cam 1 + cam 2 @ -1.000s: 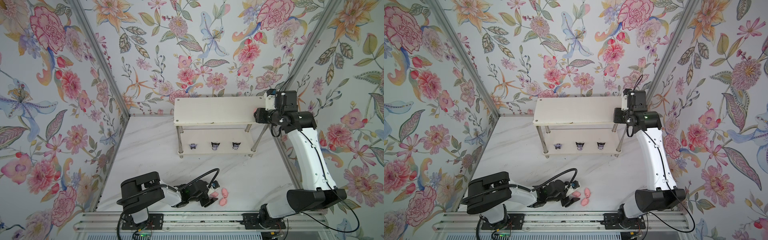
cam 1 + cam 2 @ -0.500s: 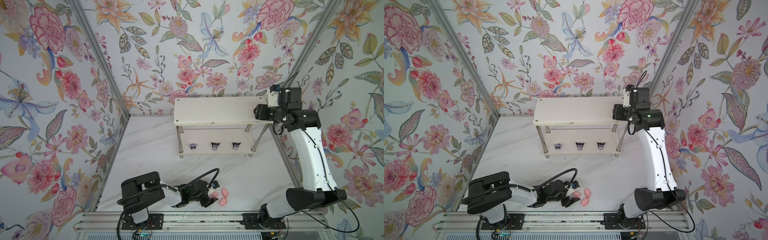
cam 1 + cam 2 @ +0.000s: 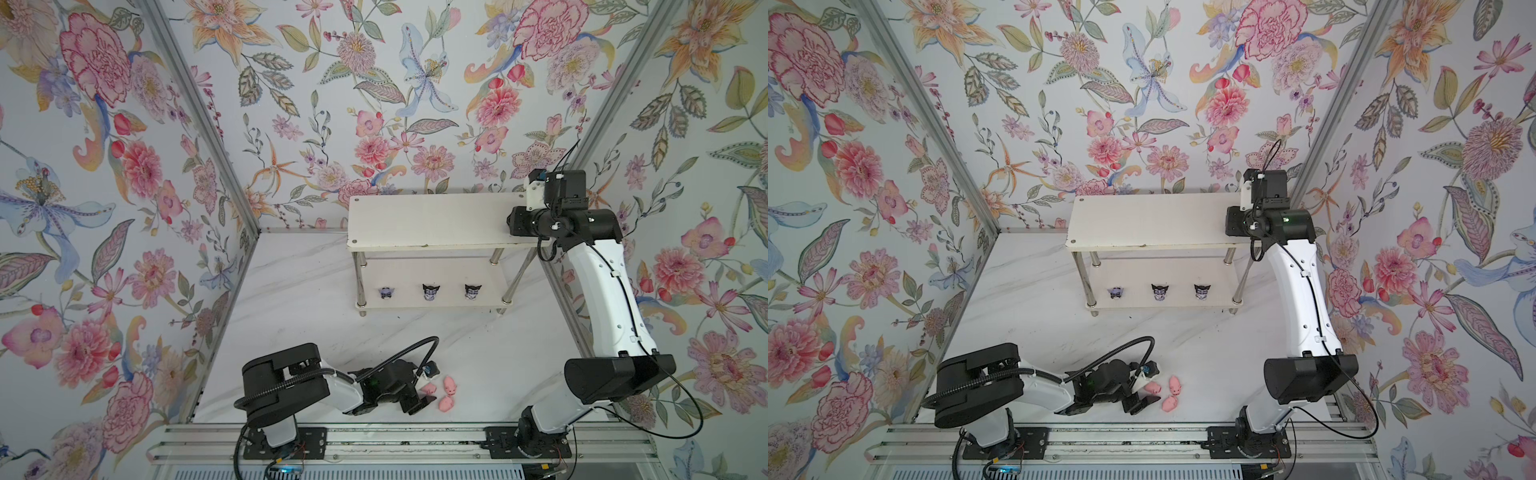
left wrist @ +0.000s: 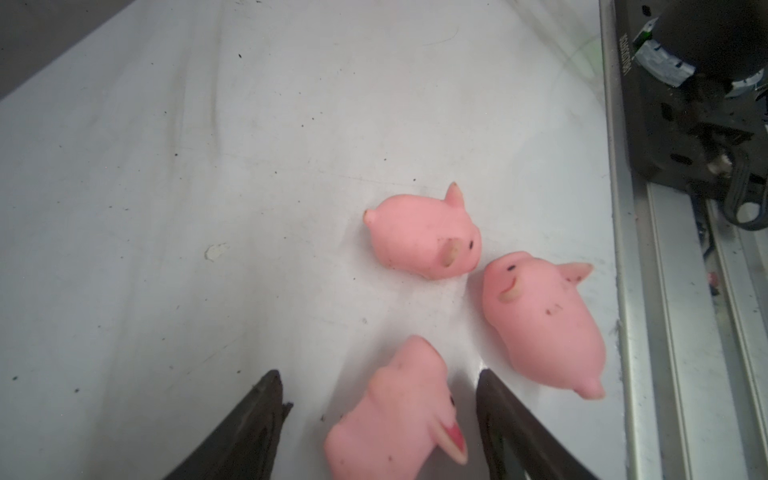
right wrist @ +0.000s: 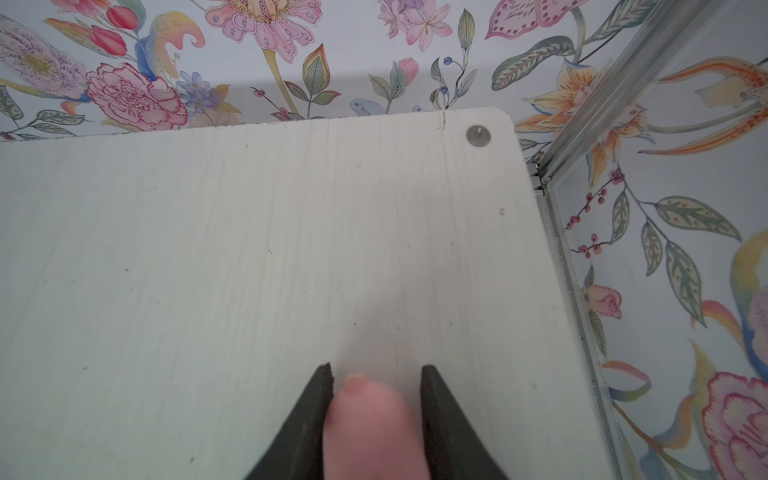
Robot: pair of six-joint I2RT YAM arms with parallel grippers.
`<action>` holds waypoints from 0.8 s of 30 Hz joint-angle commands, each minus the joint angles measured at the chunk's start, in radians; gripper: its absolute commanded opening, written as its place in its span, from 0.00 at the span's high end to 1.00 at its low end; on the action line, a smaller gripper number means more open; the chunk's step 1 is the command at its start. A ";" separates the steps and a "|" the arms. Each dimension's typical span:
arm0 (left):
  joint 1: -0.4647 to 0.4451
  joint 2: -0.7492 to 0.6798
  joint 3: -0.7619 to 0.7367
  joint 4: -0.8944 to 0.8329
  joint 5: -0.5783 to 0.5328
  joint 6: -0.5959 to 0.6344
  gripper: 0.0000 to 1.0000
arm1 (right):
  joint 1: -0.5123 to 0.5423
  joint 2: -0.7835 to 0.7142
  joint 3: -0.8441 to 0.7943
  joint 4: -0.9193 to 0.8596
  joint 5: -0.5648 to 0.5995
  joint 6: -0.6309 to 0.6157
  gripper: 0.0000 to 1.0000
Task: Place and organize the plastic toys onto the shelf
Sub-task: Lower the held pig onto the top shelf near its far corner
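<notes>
Meanwhile, the right gripper brackets one pig over the shelf — grip unclear; the left gripper, spread astride a tabletop pig, should close next.

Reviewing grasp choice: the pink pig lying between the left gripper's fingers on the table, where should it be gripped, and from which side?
Probably grip the pink pig across its rounded mid-body flanks, approaching from above, where the open left gripper straddles it. Its long axis runs roughly along the fingers, so its narrow width lies between them.
</notes>
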 commanded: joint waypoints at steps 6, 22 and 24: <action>0.009 0.018 0.020 -0.005 0.019 -0.005 0.24 | -0.001 -0.047 -0.010 -0.022 0.158 0.025 0.69; 0.008 0.017 0.021 -0.010 0.024 -0.007 0.24 | -0.018 -0.032 -0.065 0.001 0.060 -0.038 0.66; 0.009 0.018 0.021 -0.010 0.025 -0.006 0.23 | -0.018 -0.036 -0.076 0.002 0.061 -0.037 0.63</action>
